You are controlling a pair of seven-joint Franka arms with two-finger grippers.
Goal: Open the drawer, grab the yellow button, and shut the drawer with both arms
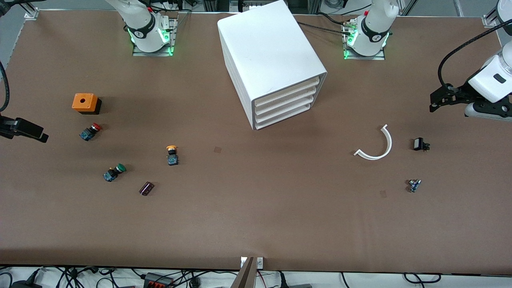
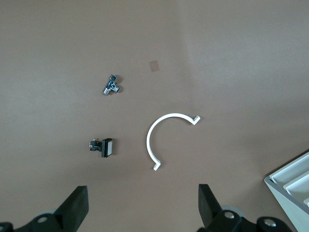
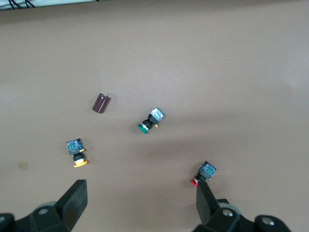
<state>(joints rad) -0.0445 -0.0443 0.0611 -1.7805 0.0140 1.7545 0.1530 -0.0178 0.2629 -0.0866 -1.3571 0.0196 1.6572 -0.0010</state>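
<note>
Brown matting covers the whole table [image 1: 256,224], with small parts scattered toward both ends. Nearest the front camera lie a dark cylinder [image 1: 146,188] and a green-capped button [image 1: 114,172]. Slightly farther sits the button [image 1: 172,155] with its orange-yellow cap, out on the mat toward the right arm's end, not inside anything. A white curved clip [image 1: 375,146] lies toward the left arm's end. Farther still stands the cabinet [image 1: 272,60], its top drawer [image 1: 286,93] shut. The right gripper [image 1: 24,130] hovers over the mat's edge, jaws released and empty; the left gripper [image 1: 448,96] waits likewise at its own end, jaws released. One risk, I judge: the light cabinet may slide when the drawer is pulled unless the other arm braces it.
</note>
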